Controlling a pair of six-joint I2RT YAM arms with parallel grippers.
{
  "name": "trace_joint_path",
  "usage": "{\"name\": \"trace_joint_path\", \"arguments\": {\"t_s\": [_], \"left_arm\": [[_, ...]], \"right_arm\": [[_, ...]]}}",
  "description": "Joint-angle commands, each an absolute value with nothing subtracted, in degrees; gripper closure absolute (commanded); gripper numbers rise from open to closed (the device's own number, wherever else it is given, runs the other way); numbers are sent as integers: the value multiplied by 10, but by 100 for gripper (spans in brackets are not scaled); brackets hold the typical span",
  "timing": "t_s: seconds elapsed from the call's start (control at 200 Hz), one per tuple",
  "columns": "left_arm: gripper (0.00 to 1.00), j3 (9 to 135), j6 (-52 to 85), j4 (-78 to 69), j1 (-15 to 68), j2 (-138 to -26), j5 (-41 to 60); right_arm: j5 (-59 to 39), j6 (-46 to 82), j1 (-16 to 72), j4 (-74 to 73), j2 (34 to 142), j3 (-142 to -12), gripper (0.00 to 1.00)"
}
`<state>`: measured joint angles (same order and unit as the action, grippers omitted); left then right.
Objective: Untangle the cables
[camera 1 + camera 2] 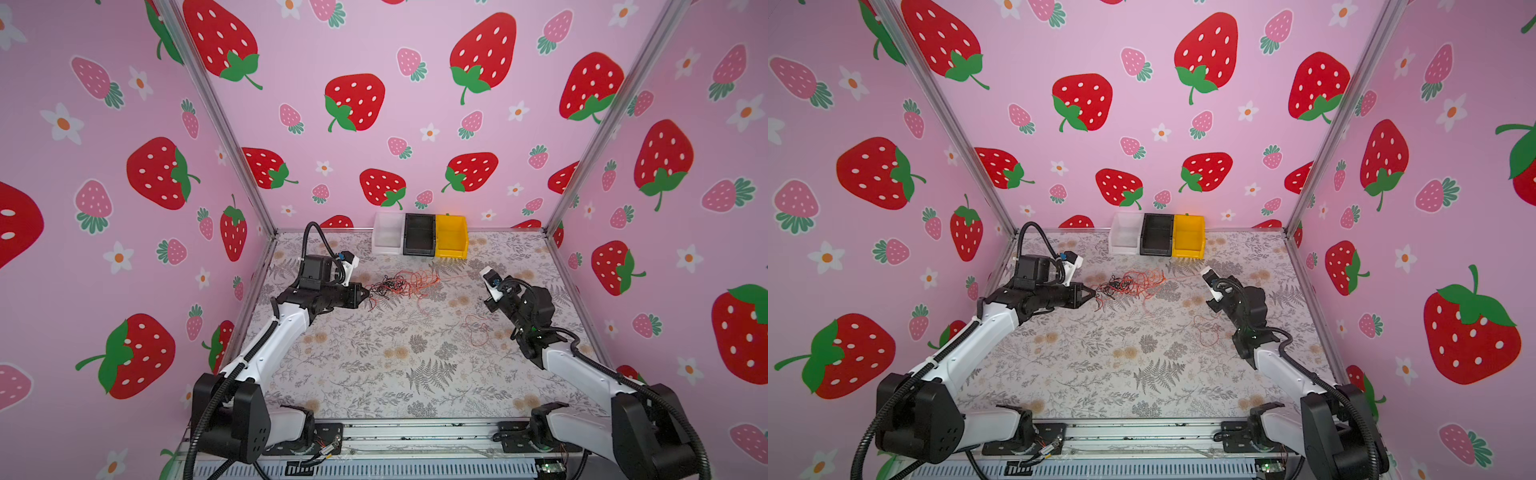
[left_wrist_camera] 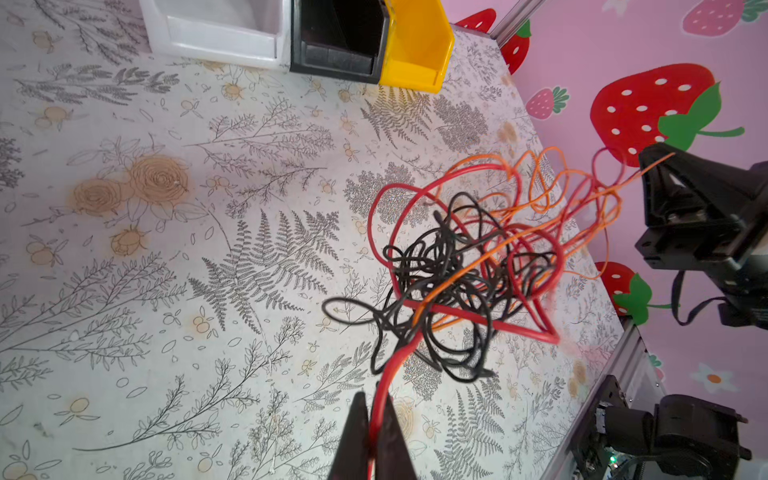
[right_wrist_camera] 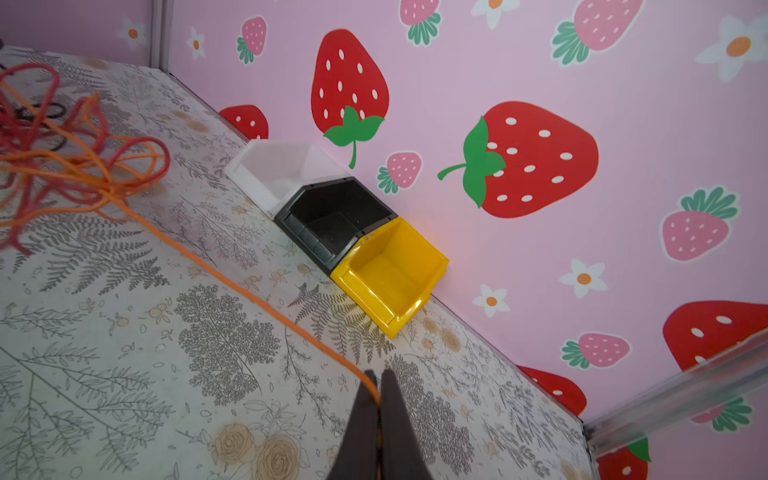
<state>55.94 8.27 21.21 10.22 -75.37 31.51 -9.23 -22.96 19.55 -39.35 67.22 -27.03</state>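
Pink strawberry wallpaper (image 1: 415, 104) all round, and a grey fern-and-flower print counter (image 1: 395, 374) under both arms. At the back wall three bins sit in a row, touching: white bin (image 1: 388, 237), black bin (image 1: 419, 239), yellow bin (image 1: 451, 239). The right wrist view looks straight into the black and yellow ones and I just see bare plastic floors. The white one's too washed out for me to tell.

The cables (image 1: 399, 286) are a knotty clump mid-counter, in front of the bins and nearer my left arm. Black curls are packed in the core, with red and orange loops flaring out toward the right side. Really thin stuff.

My left end effector (image 2: 374, 399) is clamped on a red cable (image 2: 390, 365) coming out of the clump's edge. My right end effector (image 3: 379, 376) is pinched on an orange cable (image 3: 232, 282) that runs in a straight line back to the clump. A loose red loop (image 1: 478, 330) lies apart from the clump, just beside the right arm.
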Motion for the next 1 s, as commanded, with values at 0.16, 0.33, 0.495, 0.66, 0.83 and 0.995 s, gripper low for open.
{"name": "trace_joint_path", "arguments": {"t_s": [0.16,0.33,0.495,0.66,0.83,0.995], "left_arm": [[100,545,75,219,90,-757,296],[100,543,68,229,89,-764,282],[100,537,71,239,69,-774,260],[100,537,72,250,55,-787,258],[100,538,63,261,54,-793,247],[100,532,57,266,44,-792,243]], "right_arm": [[-25,-226,172,-346,676,-298,100],[8,-223,161,-320,684,-310,100],[26,-221,142,-306,681,-312,100],[29,-232,132,-294,672,-313,100],[43,-231,126,-283,669,-320,100],[16,-250,106,-263,665,-334,100]]}}
